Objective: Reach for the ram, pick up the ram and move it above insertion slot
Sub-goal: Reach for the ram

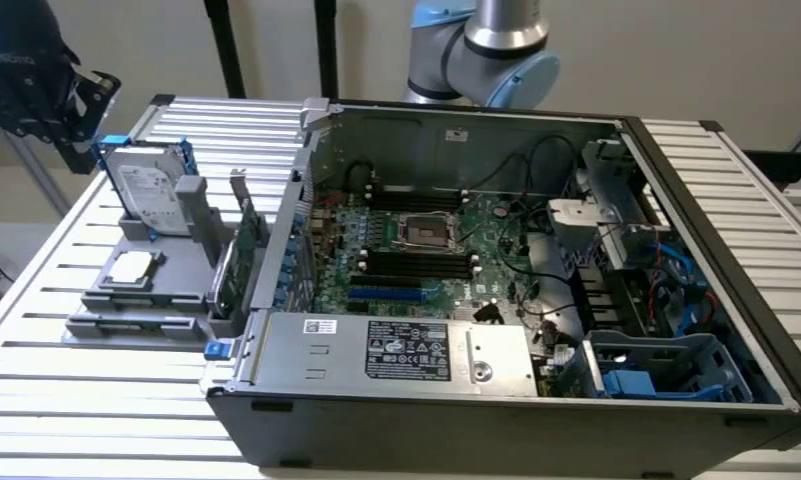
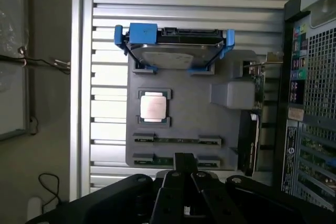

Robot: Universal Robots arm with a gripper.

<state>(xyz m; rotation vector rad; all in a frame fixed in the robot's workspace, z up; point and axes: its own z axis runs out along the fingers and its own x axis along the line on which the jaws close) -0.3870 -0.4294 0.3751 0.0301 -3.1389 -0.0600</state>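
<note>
black-and-white power supply label (image 1: pixel 407 352): print unreadable. long thin green circuit-board ram (image 2: pixel 164 160) stands in grey plastic holder (image 2: pixel 184 124), well below black gripper (image 2: pixel 185 163) tips, pressed together.

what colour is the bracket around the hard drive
Blue. The bracket on the hard drive shows best in the wrist view.

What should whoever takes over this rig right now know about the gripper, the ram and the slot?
Gripper: shut, empty, hanging above the grey holder tray beside the open case.
Ram: standing on its long edge in that tray, untouched.
Insertion slot: black, inside the case.
Done: nothing picked up yet.
Left: the grasp, the lift, the move above the slot.
</note>
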